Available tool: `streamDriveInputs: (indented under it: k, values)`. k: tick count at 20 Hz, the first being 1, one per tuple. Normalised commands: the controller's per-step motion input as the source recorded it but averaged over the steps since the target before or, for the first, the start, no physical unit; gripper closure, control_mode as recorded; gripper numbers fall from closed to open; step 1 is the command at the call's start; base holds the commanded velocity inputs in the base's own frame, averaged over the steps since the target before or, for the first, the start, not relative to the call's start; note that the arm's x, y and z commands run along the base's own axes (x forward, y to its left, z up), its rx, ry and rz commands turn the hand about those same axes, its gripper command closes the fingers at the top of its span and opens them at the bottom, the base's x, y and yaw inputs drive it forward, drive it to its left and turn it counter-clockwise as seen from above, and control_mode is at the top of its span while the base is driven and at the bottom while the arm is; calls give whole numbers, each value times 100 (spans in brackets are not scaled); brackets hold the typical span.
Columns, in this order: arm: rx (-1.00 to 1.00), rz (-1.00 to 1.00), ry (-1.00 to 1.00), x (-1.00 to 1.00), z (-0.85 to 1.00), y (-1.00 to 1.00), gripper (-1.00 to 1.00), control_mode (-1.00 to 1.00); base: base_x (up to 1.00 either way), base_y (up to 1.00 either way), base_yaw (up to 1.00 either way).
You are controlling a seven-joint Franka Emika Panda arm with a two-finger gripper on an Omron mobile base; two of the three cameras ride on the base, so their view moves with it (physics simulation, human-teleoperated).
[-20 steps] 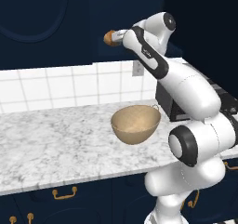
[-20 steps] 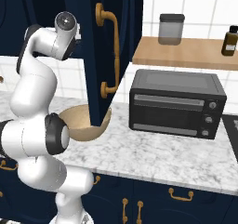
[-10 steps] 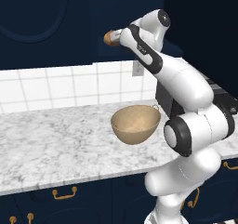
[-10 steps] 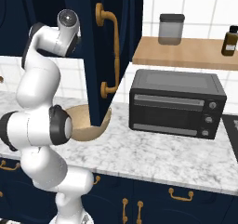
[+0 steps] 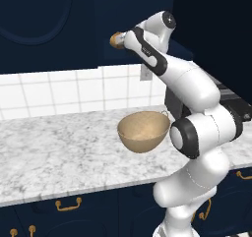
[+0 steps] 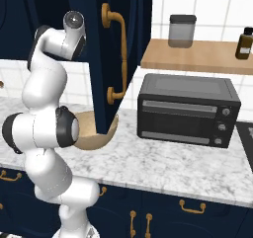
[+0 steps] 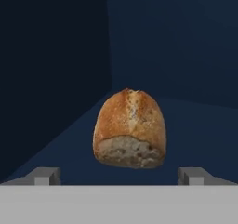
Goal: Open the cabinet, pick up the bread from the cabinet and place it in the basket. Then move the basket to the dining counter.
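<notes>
Light grey finger tips of our gripper (image 7: 119, 175) stand wide apart at the bottom of the hand view, one at lower left and one at lower right, open and holding nothing. Between and just beyond them, in the middle of that frame, sits the small golden-brown crusty bread bun (image 7: 129, 129) on the navy floor inside the dark navy wall cabinet (image 7: 176, 46); we cannot tell whether the tips touch it.

In the left base view the bun (image 5: 116, 39) shows as a small tan spot at upper centre, at the end of our white arm (image 5: 170, 69), which reaches up from the lower right into the dark cabinet. Below it, at the centre of the frame, the round tan bowl-shaped basket (image 5: 143, 131) rests on the white grey-veined marble counter (image 5: 59, 152).

In the right base view the open cabinet door (image 6: 118, 44) with its long brass handle (image 6: 117, 54) hangs at upper centre, hiding part of the basket (image 6: 91, 133). A black toaster oven (image 6: 188, 109) stands at the right, under a wooden shelf (image 6: 197, 59) carrying a grey jar (image 6: 180, 30) and a brown bottle (image 6: 245, 43).
</notes>
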Motion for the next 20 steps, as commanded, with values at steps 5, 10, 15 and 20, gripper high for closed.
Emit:
streamDriveInputs:
  k: [5,10,15,20]
  values:
    - [-2,1,2,47,-4,0,-100,-100,0,0,0]
    - [0,1,2,47,-4,11,-100,-100,0,0,0]
    - [0,3,1,43,-10,23,-100,-100,0,0,0]
    - [0,3,2,38,-19,25,-100,-100,0,0,0]
